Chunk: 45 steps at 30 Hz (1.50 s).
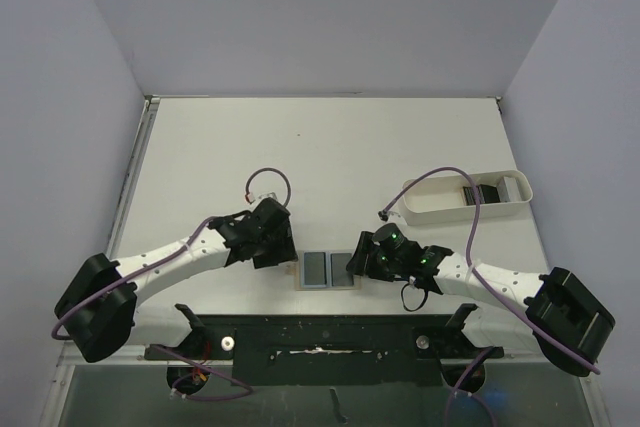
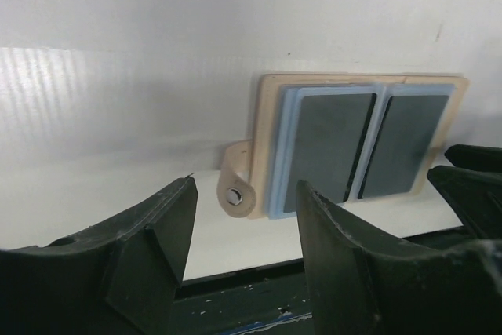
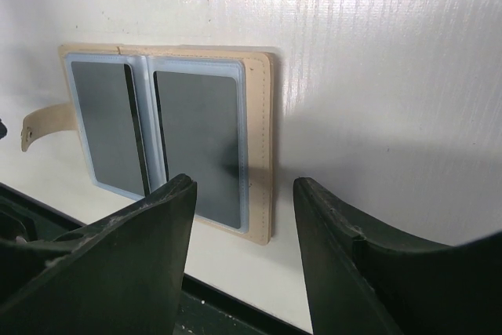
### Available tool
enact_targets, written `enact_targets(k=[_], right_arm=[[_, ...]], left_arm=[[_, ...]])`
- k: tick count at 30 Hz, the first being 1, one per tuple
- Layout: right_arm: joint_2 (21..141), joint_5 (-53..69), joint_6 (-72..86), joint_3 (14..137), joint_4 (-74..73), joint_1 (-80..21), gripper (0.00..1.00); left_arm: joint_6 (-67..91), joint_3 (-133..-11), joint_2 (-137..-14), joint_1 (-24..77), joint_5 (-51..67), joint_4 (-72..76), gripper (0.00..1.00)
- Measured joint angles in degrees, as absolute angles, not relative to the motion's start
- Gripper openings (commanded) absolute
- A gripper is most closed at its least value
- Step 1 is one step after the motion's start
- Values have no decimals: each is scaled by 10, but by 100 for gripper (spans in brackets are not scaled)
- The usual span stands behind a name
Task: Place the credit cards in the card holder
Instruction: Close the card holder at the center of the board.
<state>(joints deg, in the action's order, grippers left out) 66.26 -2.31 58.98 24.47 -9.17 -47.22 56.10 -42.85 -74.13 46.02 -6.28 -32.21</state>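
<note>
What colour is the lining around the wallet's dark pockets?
The lining is light blue, shown best in the left wrist view.

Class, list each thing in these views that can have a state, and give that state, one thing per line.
card holder, open, lying flat.
snap strap, unfastened, sticking out sideways.
white tray, holding dark credit cards.
left end effector, open, empty.
right end effector, open, empty.

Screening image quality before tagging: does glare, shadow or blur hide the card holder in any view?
Top external: even light, card holder small and partly covered by the right gripper. Left wrist: glare bands on the table, near jaws soft, holder clear. Right wrist: glare up top, shadow beside the holder.
</note>
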Motion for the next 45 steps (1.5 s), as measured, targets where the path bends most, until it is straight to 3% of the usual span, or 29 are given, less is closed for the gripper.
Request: enact_targets(k=[8, 20, 25, 45], right_arm=[[663, -20, 590, 245, -90, -472, 53], [665, -10, 590, 245, -74, -472, 55], [673, -6, 590, 245, -65, -472, 56], [673, -38, 588, 245, -74, -472, 62]], left_arm=[[545, -408, -762, 460, -29, -276, 53], [538, -404, -803, 460, -27, -269, 11], [535, -394, -803, 460, -18, -256, 1], [539, -366, -803, 460, 18, -193, 0]])
